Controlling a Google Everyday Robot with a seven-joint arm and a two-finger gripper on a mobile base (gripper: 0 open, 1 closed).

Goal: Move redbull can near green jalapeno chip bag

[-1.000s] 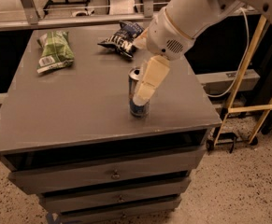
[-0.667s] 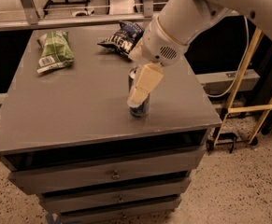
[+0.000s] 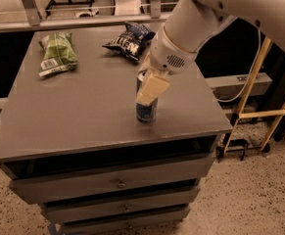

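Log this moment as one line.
gripper: at upright redbull can, table front right | green jalapeno chip bag: back left, apart from can | move: not yet done

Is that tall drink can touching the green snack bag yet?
Apart. The camera view shows a wide stretch of table between the redbull can and the green jalapeno chip bag; the gripper is at the can's top.
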